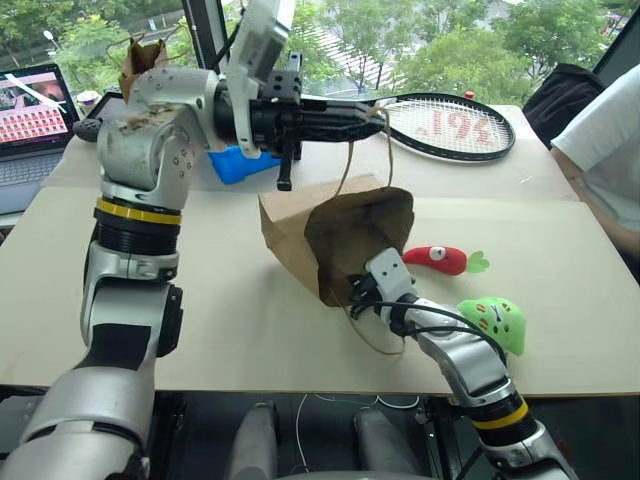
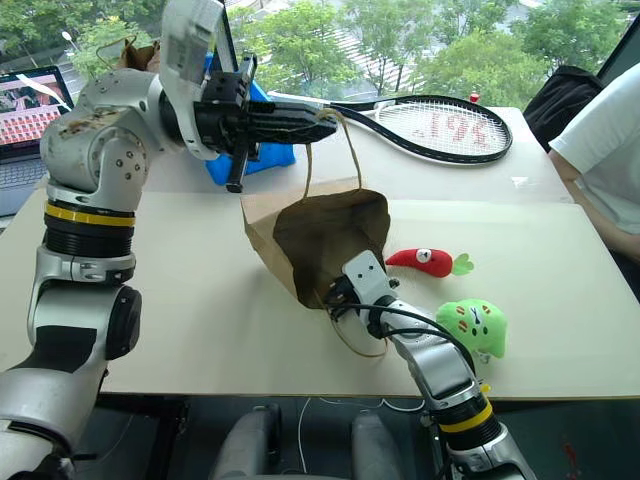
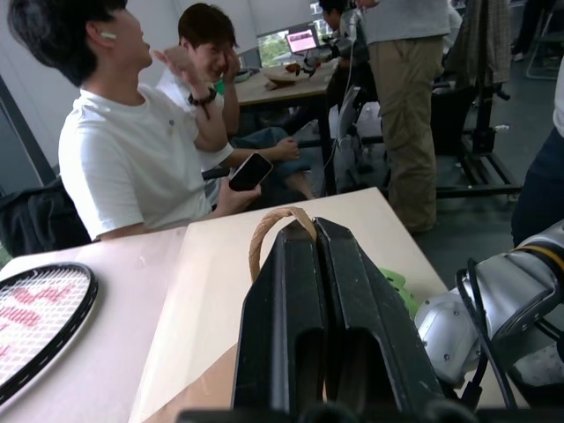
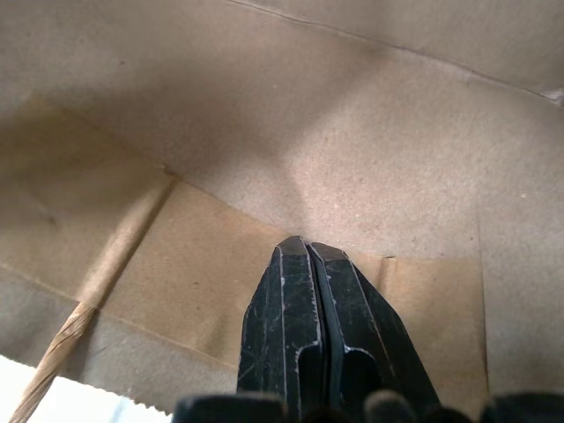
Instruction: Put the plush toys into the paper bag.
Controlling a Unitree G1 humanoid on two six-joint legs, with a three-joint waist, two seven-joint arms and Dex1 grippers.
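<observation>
Pinching a twine handle, left pincer (image 2: 325,120) lifts paper bag (image 2: 270,235), pressed-together right pincer (image 2: 333,293) seemingly inside.

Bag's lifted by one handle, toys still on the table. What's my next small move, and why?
Probably back the right hand out of the paper bag and toward the red chili toy. It's shut and empty at the mouth, while the left hand holds the twine handle up.

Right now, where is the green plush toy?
In the left eye view the green plush toy lies on the table's right side, outside the paper bag, just nearer than the red chili toy.
</observation>
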